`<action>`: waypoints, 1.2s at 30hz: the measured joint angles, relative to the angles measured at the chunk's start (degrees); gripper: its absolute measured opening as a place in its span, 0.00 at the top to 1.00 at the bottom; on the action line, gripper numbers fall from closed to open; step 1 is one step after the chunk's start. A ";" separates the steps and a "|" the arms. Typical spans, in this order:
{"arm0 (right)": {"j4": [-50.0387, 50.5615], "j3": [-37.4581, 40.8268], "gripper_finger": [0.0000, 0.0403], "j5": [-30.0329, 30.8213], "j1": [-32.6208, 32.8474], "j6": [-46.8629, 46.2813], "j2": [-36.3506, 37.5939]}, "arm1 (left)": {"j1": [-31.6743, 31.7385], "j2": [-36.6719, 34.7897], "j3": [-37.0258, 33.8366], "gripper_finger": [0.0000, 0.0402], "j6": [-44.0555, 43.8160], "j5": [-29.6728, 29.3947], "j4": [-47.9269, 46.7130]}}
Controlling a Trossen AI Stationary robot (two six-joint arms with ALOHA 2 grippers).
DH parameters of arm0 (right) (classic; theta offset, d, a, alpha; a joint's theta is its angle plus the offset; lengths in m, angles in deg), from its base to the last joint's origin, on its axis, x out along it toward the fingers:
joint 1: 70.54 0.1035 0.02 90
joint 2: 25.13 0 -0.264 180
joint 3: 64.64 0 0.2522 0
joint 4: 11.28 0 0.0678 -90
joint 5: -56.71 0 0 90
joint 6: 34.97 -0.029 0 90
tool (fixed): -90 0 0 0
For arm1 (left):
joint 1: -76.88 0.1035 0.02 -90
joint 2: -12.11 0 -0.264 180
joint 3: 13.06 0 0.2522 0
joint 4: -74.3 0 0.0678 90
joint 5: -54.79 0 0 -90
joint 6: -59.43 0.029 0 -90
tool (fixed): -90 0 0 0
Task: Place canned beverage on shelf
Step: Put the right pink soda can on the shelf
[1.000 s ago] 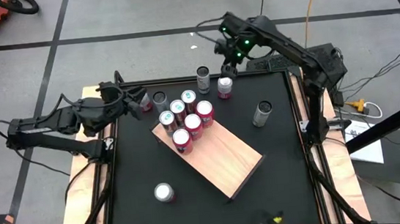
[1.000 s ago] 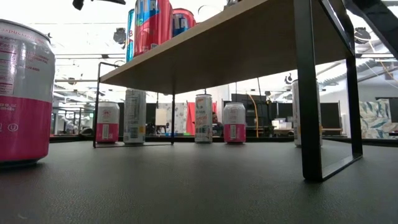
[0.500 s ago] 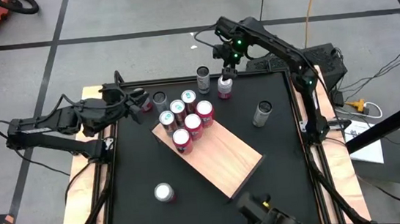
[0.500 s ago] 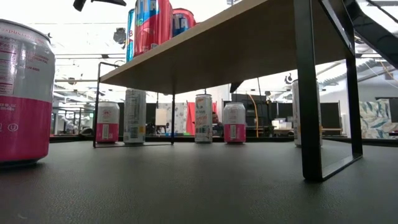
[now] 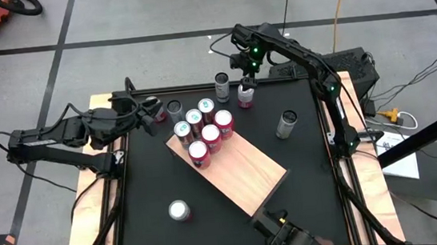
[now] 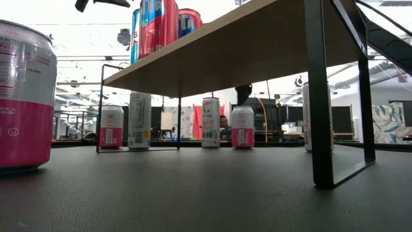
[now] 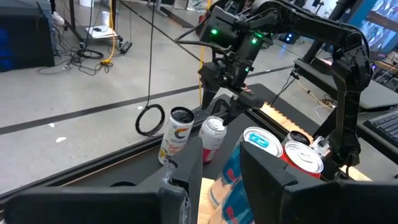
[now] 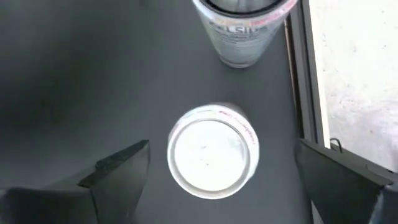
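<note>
High view: right hand (image 5: 246, 77) spread wide above pink can (image 5: 246, 96) at bench (image 5: 144, 186) far edge, poised for top-down grab. Shelf (image 5: 248, 176) diagonal mid-bench, six cans clustered at far end, leaving near end free.

Left hand (image 5: 153, 111) waits near left edge; cannot tell its state.

Low view: shelf (image 6: 257, 38) raised on legs.

Right wrist view: pink can (image 8: 213, 151) centred between spread fingers (image 8: 118, 165), untouched.

Five cans are standing on the shelf (image 5: 243, 172): one (image 5: 206, 107), two (image 5: 194, 117), three (image 5: 181, 131), four (image 5: 223, 120), five (image 5: 211, 134), plus a sixth (image 5: 198, 151) there too, making six. Six more are sitting on the black surface (image 5: 303, 170): (image 5: 174, 109), (image 5: 222, 82), (image 5: 245, 94), (image 5: 286, 121), (image 5: 179, 211). Two robot arms are showing, one hand each.
</note>
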 joint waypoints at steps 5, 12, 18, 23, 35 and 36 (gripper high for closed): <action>0.12 0.00 0.07 0.58 0.17 -0.16 -1.22 | 0.00 0.00 0.02 0.74 0.02 -0.44 -0.89; 0.03 0.09 0.07 2.12 1.04 -1.37 -1.19 | 0.00 0.00 0.02 0.74 0.02 -0.46 -1.26; -1.59 2.88 0.07 4.89 1.56 -2.49 -1.16 | 0.00 0.00 0.01 0.74 0.04 -0.47 -2.12; -2.64 5.21 0.07 5.13 2.08 -5.05 -1.19 | 0.00 0.00 0.02 0.74 0.07 -0.46 -2.10; -7.06 10.73 0.14 8.33 3.78 -12.20 -1.16 | 0.00 0.00 0.00 0.74 0.09 -0.26 -1.99; -7.06 11.25 0.16 8.35 3.80 -12.83 -1.15 | 0.00 0.00 0.01 0.74 0.09 -0.05 -1.99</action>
